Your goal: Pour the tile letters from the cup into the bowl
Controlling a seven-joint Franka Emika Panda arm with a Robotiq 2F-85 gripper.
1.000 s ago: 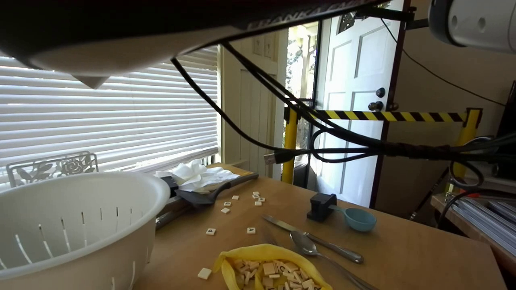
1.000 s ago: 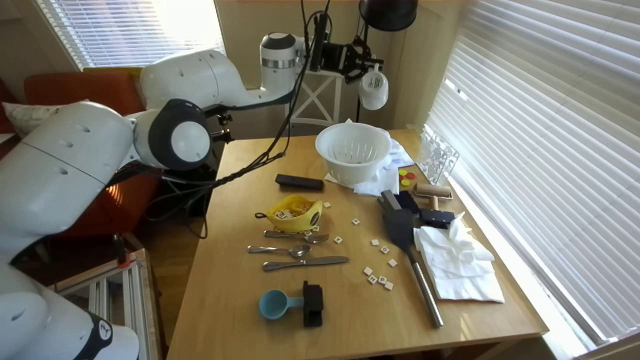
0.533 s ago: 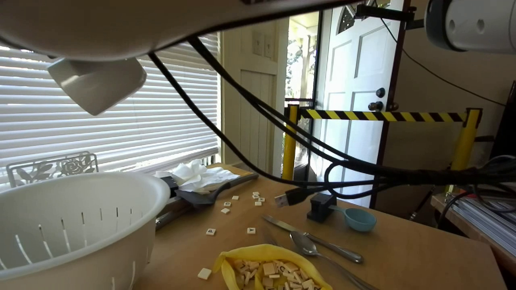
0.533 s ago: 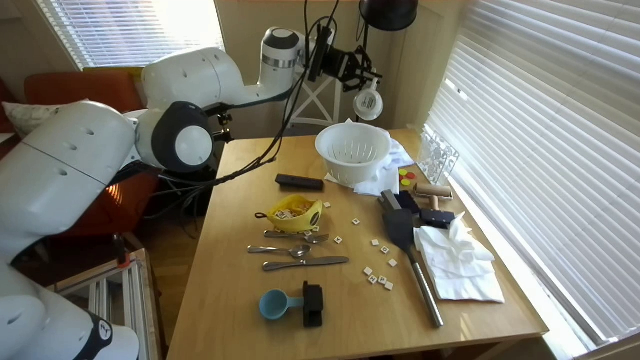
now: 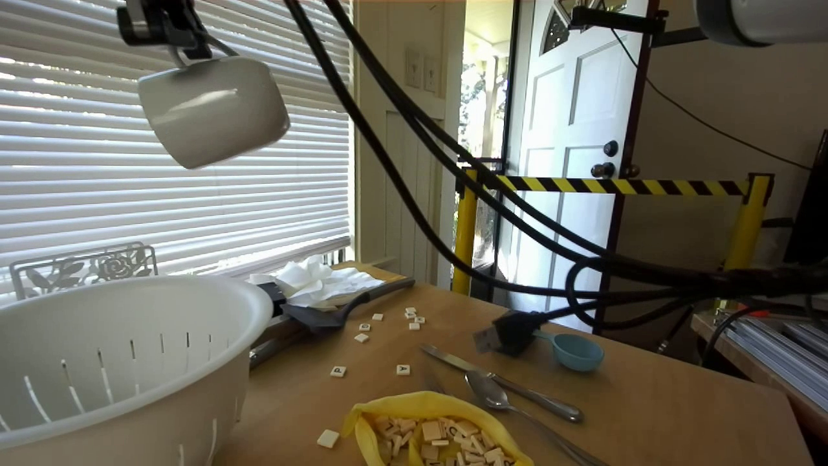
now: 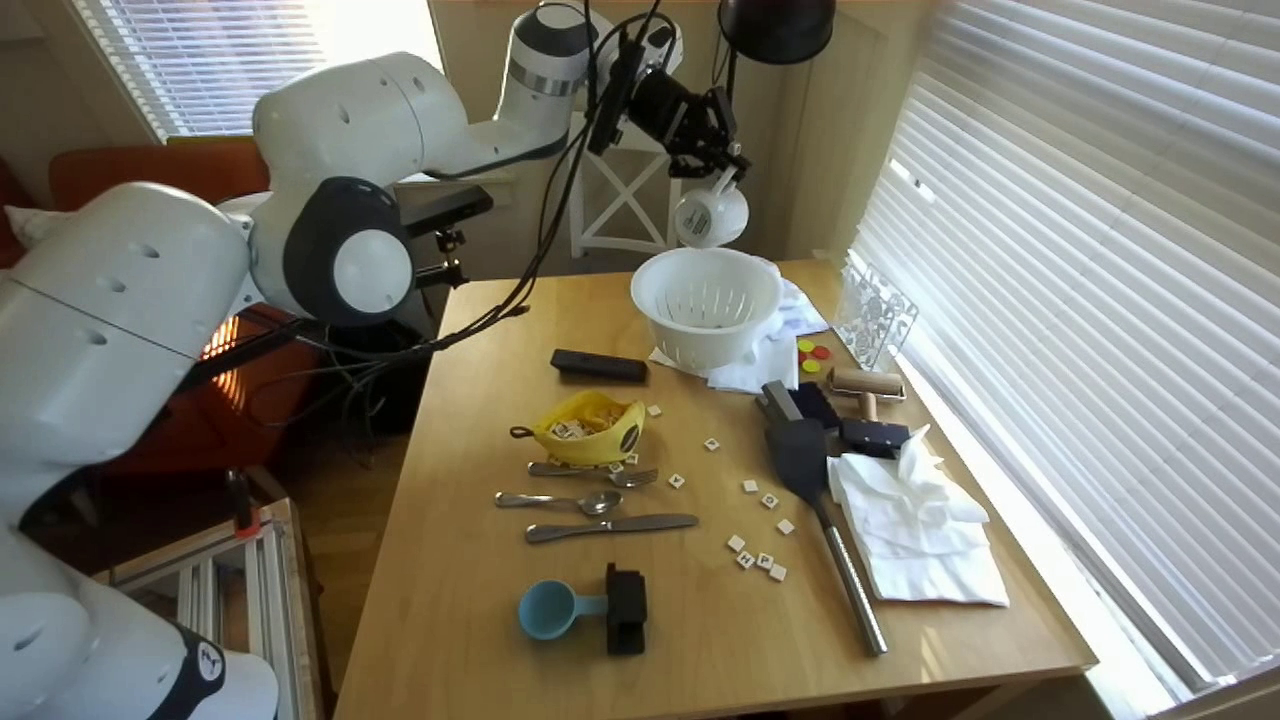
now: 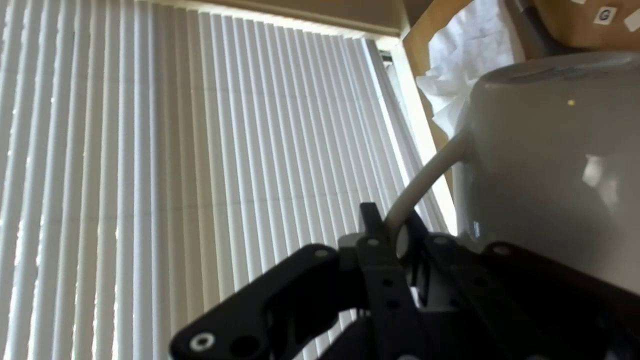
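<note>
Jaws pinch the cup [image 5: 213, 113] by its handle [image 7: 425, 179], long axis slanting, base end [image 6: 694, 222] higher.

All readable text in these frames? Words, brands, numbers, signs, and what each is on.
"G": tile, wrist view
"A": tile, in an exterior view
"P", likely: tile left of "A"
Other tiles: too small or blurred
Print on cup: unreadable
Label on pouch: unreadable
Emblem on arm: unreadable
No words, brands or numbers readable

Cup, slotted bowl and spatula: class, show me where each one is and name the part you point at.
Cup [image 7: 545, 165]: wrist view, on its outer side wall.
Slotted bowl [image 5: 118, 362]: in an exterior view, on its inner wall.
Spatula [image 6: 800, 458]: in an exterior view, on its black blade.
</note>
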